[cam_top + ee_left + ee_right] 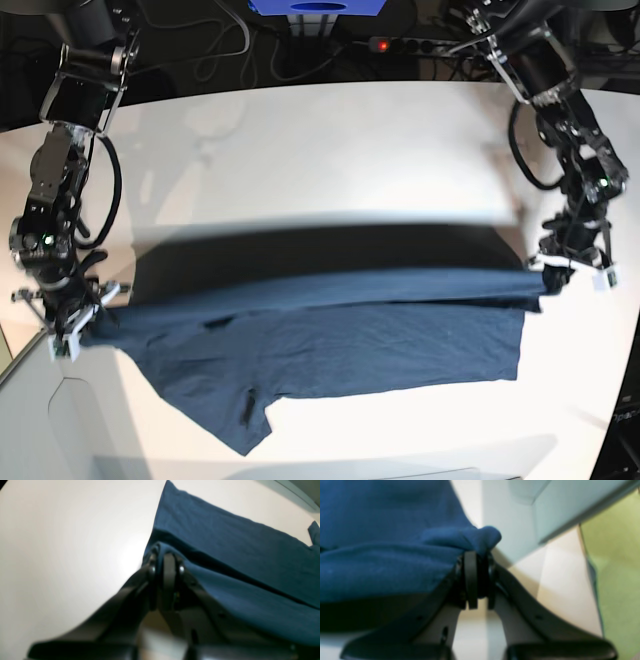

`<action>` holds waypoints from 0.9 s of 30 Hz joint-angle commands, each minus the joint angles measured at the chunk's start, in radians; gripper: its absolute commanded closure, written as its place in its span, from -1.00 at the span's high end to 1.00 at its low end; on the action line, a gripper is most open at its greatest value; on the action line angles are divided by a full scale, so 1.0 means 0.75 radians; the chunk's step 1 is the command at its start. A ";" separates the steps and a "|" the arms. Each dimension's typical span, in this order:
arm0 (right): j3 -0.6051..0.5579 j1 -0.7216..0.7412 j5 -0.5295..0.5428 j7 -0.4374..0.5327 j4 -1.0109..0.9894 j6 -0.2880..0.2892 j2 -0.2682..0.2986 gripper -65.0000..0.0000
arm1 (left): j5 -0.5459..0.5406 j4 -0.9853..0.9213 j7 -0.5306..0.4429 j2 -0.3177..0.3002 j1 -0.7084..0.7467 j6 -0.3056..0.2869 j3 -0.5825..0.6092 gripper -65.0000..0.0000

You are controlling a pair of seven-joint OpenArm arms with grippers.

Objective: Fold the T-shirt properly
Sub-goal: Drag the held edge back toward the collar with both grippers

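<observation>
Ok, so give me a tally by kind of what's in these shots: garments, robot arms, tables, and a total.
Garments: 1, the navy T-shirt, held up at both ends
Robot arms: 2, left pincer and right pincer, each shut on the T-shirt
Tables: 1, the white table
Total: 4

Matt navy cloth T-shirt [330,340], soft and lightly creased. Smooth white table [330,150] with a faint sheen. Both grippers, left [166,566] and right [477,562], are smooth black plastic.
</observation>
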 commanded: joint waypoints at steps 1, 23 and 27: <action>0.006 0.060 -0.014 0.034 0.022 0.009 0.023 -0.99 | -0.012 0.011 -0.023 -0.028 -0.041 0.005 -0.006 -1.00; 0.016 -0.185 -0.014 0.046 0.032 0.009 0.004 -0.99 | -0.020 0.001 -0.021 -0.036 0.102 0.005 -0.016 -1.00; 0.016 -0.324 -0.014 0.049 0.049 0.009 0.004 -0.99 | -0.020 0.074 -0.021 -0.028 0.221 0.005 -0.019 -1.00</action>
